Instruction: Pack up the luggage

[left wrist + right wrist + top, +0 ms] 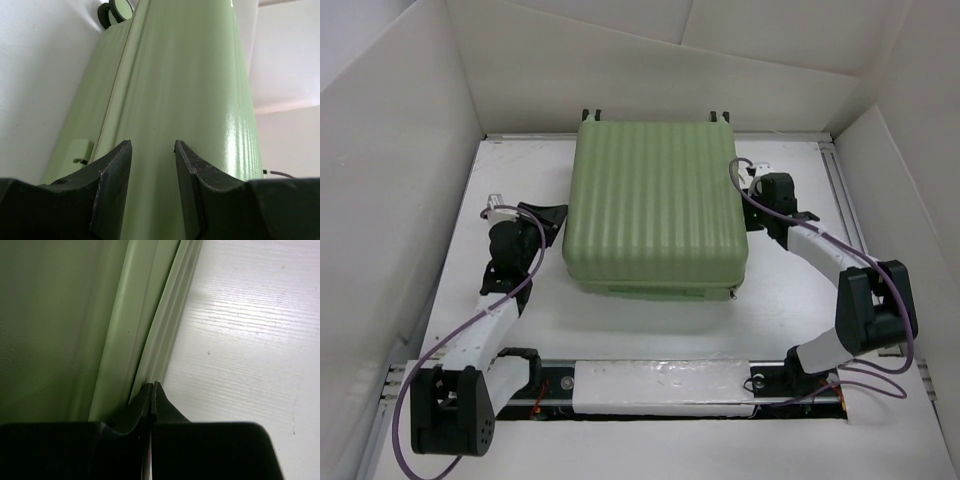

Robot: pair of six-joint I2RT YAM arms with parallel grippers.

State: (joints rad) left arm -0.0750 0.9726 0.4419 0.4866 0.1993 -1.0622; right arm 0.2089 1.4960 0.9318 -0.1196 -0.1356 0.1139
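Up close, right tool (pixel 152 388) pinched; left tool (pixel 152 147) parted.

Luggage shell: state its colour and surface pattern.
The luggage is pale green with parallel raised ribs; best seen in the top external view.

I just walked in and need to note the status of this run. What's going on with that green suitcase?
Two robot arms are working at the luggage, which lies flat on the white table and looks closed. The left gripper is open, close up to the case's left side. The right gripper is shut, with its tips at the seam along the case's right side. Neither appears to be holding anything.
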